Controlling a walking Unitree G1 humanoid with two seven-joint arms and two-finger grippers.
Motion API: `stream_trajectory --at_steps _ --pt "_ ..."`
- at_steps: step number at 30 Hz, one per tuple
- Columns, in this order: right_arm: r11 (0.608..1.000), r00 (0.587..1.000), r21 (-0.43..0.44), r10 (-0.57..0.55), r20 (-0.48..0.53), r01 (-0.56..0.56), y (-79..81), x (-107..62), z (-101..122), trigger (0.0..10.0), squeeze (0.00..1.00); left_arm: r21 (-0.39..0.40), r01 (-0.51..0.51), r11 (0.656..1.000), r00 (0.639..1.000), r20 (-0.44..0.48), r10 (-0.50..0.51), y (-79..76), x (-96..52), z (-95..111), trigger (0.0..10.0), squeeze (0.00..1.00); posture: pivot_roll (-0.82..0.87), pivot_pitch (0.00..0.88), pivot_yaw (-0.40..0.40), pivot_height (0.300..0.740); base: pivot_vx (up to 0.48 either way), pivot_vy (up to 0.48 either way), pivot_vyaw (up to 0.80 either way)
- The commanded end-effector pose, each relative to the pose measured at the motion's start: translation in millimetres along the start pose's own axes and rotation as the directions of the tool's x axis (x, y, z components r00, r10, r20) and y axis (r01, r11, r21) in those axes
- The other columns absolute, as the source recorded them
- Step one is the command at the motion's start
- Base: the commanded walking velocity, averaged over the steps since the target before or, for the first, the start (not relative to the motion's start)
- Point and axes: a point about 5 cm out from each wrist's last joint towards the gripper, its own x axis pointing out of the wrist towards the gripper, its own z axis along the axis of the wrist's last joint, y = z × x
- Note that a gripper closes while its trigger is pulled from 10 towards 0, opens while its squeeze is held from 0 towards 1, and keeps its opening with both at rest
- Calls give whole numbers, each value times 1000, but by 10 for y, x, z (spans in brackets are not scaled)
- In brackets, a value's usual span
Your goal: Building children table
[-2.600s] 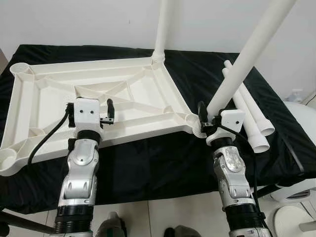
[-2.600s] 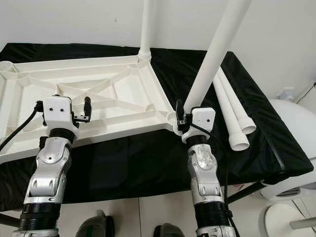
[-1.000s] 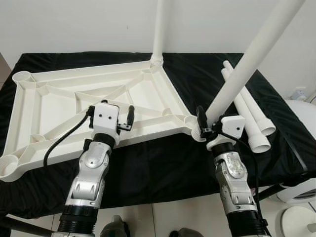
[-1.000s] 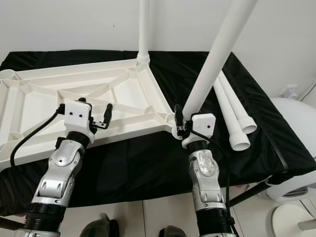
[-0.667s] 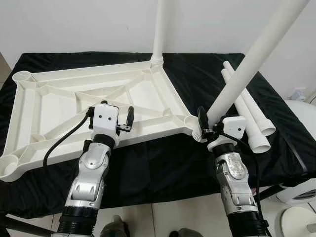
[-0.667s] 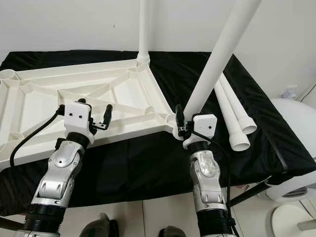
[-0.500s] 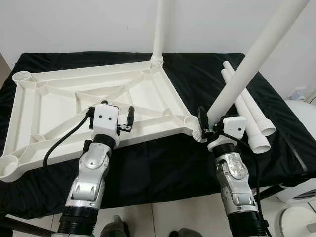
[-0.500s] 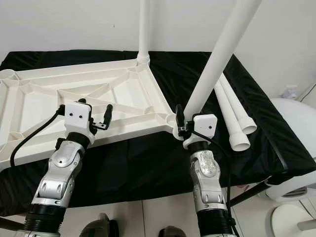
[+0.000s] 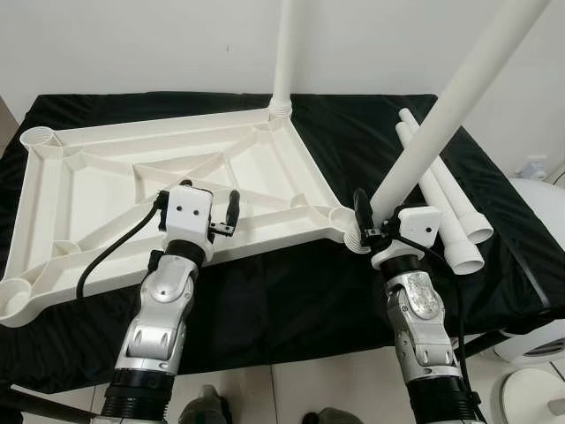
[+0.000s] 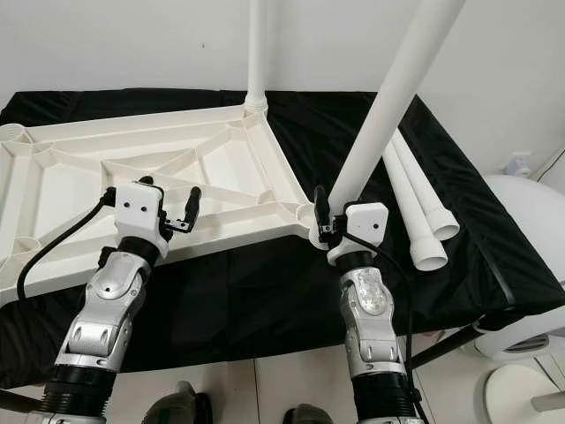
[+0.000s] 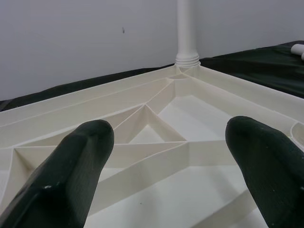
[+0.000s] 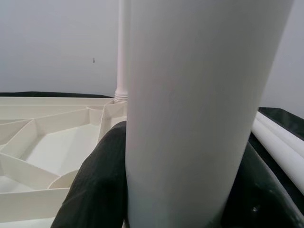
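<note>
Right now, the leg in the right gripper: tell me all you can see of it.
The leg is a long, smooth white tube, plastic by the look. It leans up and to the robot's right, its top out of frame. Its lower end sits at the near-right corner socket of the upturned tabletop; how deep it sits cannot be told. The right gripper is shut on it just above the socket, one black finger on each side, as the right wrist view shows.

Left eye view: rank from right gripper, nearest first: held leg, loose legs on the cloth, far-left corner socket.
1. Held leg, clamped in the right gripper.
2. Loose legs, lying just to its right.
3. Far-left corner socket, across the tabletop.
</note>
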Motion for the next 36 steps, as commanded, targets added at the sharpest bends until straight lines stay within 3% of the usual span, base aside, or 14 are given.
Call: stream_trajectory --at_steps 1,13,36 --pt "1000 1000 10 -13 -23 14 -25 -8 -26 10000 0 0 13 1000 1000 2 -13 -26 -8 10 10000 0 11 21 -28 740 0 0 0" --pt "1000 1000 10 -9 -11 9 -21 5 19 10000 0 4 16 1000 998 -55 -16 -45 -105 -146 10000 0 14 32 -33 740 0 0 0" --pt "1000 1000 14 7 -23 -7 2 11 -8 10000 0 7 7 1000 999 -36 -6 -8 -98 -87 10000 0 32 16 -44 740 0 0 0"
